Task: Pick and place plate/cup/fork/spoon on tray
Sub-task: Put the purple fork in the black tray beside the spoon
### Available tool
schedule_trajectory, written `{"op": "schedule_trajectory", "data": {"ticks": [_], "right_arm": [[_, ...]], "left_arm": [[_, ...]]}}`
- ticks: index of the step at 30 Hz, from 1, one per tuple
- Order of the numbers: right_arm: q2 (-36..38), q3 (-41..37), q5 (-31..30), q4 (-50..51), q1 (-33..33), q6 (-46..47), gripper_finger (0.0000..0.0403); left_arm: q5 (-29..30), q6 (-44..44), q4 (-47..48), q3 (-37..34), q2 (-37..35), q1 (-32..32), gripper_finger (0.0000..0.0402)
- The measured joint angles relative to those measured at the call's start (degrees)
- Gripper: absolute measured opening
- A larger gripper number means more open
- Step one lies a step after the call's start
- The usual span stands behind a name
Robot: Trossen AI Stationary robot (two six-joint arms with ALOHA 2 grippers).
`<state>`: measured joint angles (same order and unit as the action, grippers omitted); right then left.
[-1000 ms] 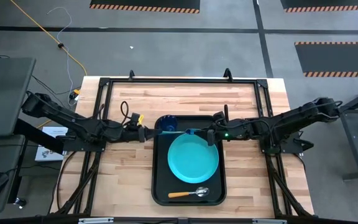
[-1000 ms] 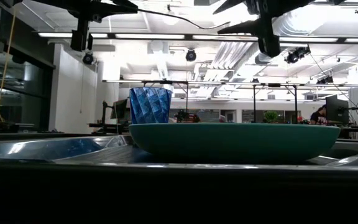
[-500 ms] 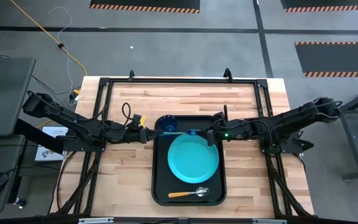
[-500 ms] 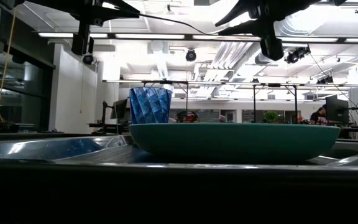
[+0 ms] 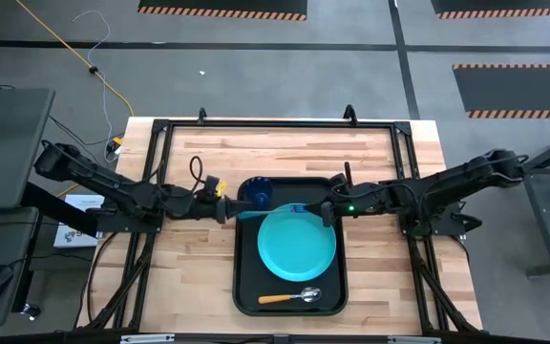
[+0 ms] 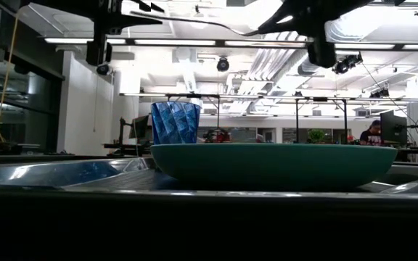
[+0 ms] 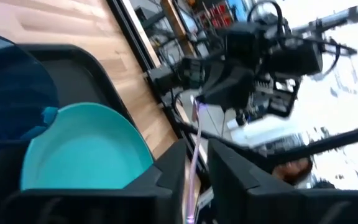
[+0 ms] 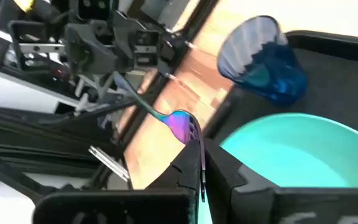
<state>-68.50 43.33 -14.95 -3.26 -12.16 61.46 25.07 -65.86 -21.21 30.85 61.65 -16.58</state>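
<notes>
Both grippers' fingers on the fork (image 5: 273, 209), lengthwise left-right.

Bright, even overhead light; ceiling strips (image 6: 194, 41) glare in the low view, both wrist views blurred.

Robotics lab: hazard-striped floor mats (image 5: 222, 10), exposed ceiling ducts (image 6: 267, 65), workstations.

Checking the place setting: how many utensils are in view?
2. The spoon lies on the tray below the plate; the fork hangs between both claws over the plate's top edge.
</notes>
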Motion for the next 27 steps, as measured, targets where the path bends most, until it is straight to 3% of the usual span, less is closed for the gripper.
{"op": "schedule_trajectory", "data": {"ticks": [8,14,22,27], "right_arm": [[9.69,0.0,1.38,17.38,-2.69,4.38,0.0001],[12.54,0.0,2.15,25.89,-12.72,13.97,0.0],[4.25,0.0,0.68,24.42,-31.31,33.34,0.0],[-2.82,2.39,0.12,28.38,-38.26,43.04,0.0]], "left_arm": [[-8.51,3.03,-0.19,0.0,-0.73,3.41,0.0161],[-12.18,7.3,-2.19,1.76,-2.16,6.0,0.0208],[-14.04,15.15,-3.58,5.34,-2.73,9.27,0.0209],[-14.04,16.56,-3.5,5.9,-2.73,11.03,0.0209]]}}
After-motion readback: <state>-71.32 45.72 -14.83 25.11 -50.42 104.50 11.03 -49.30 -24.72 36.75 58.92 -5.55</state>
